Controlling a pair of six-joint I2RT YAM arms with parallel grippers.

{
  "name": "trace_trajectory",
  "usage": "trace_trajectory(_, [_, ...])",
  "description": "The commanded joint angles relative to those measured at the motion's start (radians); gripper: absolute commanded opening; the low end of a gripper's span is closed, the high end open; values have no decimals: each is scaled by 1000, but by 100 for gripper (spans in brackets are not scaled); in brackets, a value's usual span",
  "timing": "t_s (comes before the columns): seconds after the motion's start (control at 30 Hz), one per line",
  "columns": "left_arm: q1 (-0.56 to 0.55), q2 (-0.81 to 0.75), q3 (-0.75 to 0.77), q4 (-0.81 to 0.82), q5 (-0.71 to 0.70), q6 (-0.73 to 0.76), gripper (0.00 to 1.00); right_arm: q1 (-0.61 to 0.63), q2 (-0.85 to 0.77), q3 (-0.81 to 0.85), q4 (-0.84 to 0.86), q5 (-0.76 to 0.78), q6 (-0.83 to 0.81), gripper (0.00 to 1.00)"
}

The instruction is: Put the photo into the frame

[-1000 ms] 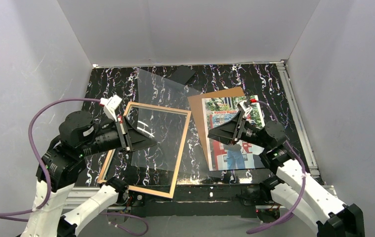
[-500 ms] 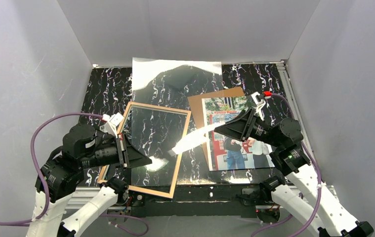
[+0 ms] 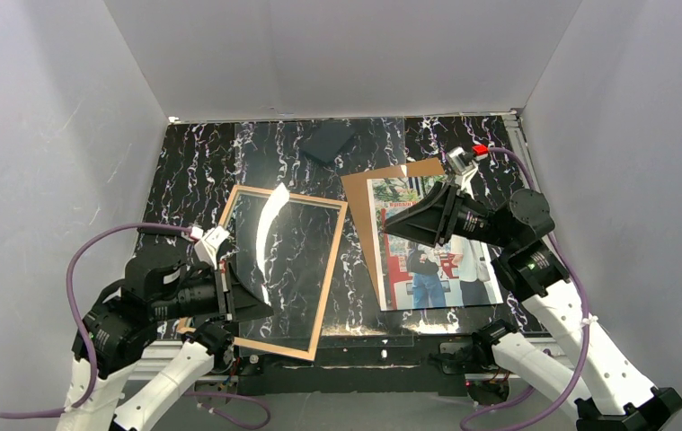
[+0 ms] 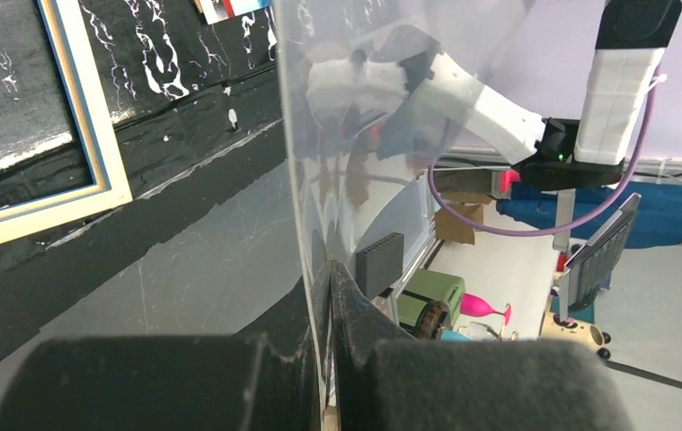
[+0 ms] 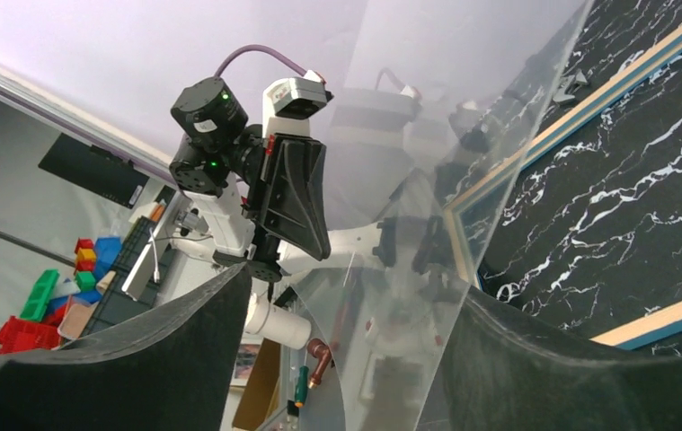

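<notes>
**Two-Claw Handling of the Loose Pane**

The left claw (image 4: 330, 287) is pressed together on an edge of the clear pane (image 4: 391, 135), holding it roughly flat. The right claw (image 5: 353, 283) is spread, one finger on each side of the pane, not gripping. Close it squarely on the pane before moving. The frame (image 3: 331, 269) lies flat on the tabletop (image 3: 193, 162). The photo (image 3: 427, 278) lies beside it, face up on the backing board (image 3: 359, 193).

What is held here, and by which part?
The left gripper clamps the clear pane at one edge. The right gripper straddles the pane with open jaws, gripping nothing.
</notes>
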Motion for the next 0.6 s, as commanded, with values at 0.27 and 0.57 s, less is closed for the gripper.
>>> trace_trajectory(0.27, [0, -68, -22, 53, 52, 34, 0, 1, 23, 42, 50, -84, -16, 76])
trace_trajectory(0.57, [1, -89, -84, 179, 14, -31, 0, 6, 13, -39, 154, -102, 71, 74])
